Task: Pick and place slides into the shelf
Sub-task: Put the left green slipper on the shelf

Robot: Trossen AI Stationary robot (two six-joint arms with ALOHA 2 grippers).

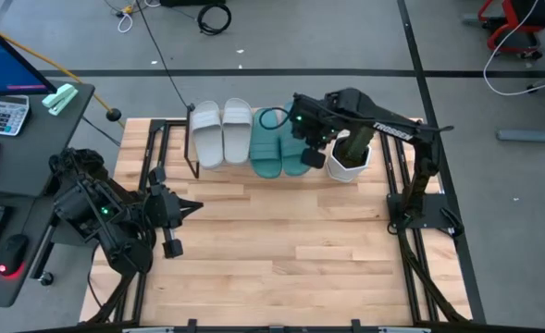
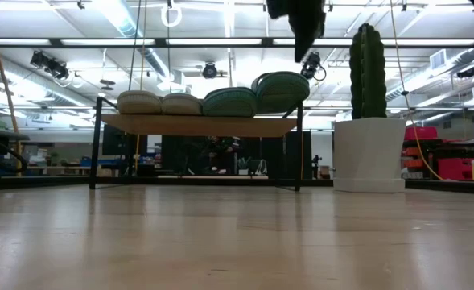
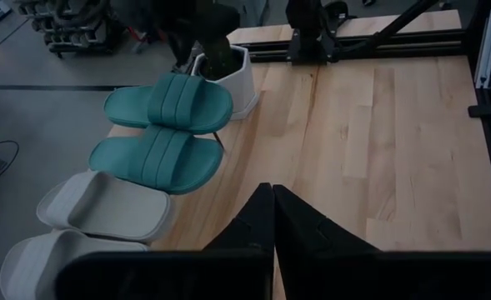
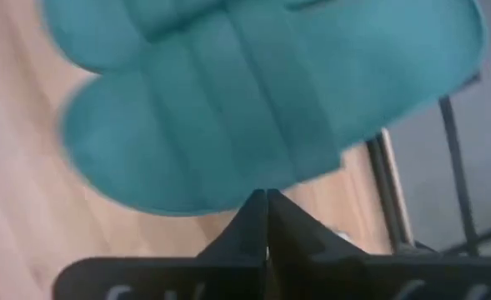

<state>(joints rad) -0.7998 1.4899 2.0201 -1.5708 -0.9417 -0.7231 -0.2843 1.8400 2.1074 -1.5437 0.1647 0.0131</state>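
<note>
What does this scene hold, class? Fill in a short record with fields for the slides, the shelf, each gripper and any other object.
slides: two grey-white slides and two teal slides, side by side on the shelf
shelf: wooden top, black legs
left gripper: shut, empty, over the table's left side
right gripper: shut, empty, by the teal slides
other: potted cactus beside the shelf

Four slides [image 1: 251,139] lie side by side on the shelf [image 2: 196,125] at the bench's [image 1: 281,250] far edge. A potted cactus [image 1: 351,153] stands right of them. My right pincer [image 1: 311,153] hangs above the rightmost slide.
</note>
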